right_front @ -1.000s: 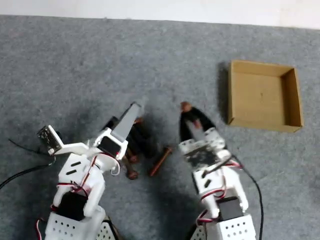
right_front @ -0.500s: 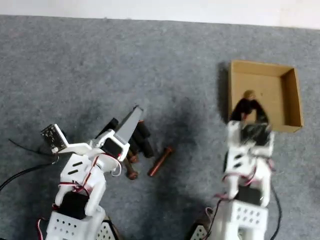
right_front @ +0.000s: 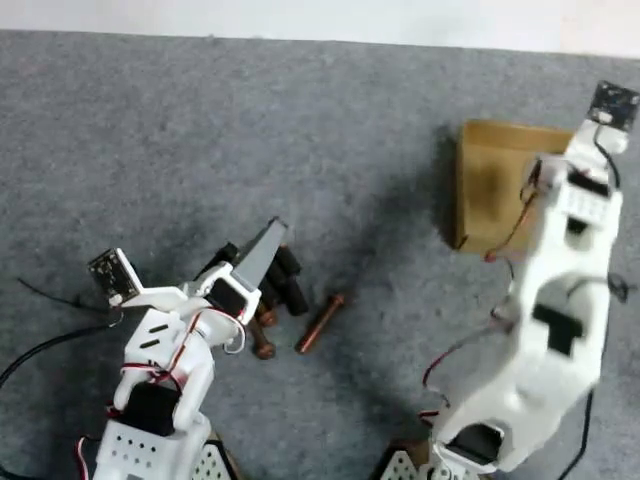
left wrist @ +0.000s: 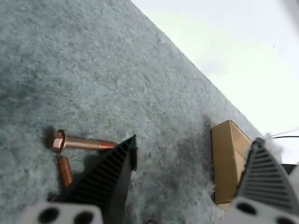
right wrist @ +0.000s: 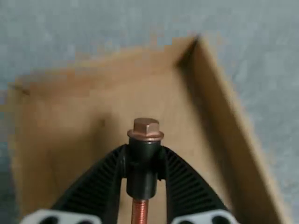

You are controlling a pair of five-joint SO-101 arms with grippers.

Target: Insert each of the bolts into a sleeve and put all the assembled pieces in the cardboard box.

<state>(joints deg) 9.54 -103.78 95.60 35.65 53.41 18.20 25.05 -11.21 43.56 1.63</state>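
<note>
The right hand (right wrist: 142,162), clenched on a black sleeve (right wrist: 141,179) carrying a copper bolt (right wrist: 145,130), hangs over the brown cardboard box (right wrist: 65,140); letting go seems next. The left hand (left wrist: 195,141) is released.

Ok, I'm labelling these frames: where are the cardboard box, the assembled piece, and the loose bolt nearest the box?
cardboard box (right wrist: 65,135): right wrist view, on its bare floor.
assembled piece (right wrist: 141,170): right wrist view, on the black sleeve.
loose bolt (right_front: 320,323): high view, on the middle of its shaft.

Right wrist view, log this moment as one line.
right gripper: shut on assembled piece | over cardboard box | left gripper: open, by loose bolts
</note>
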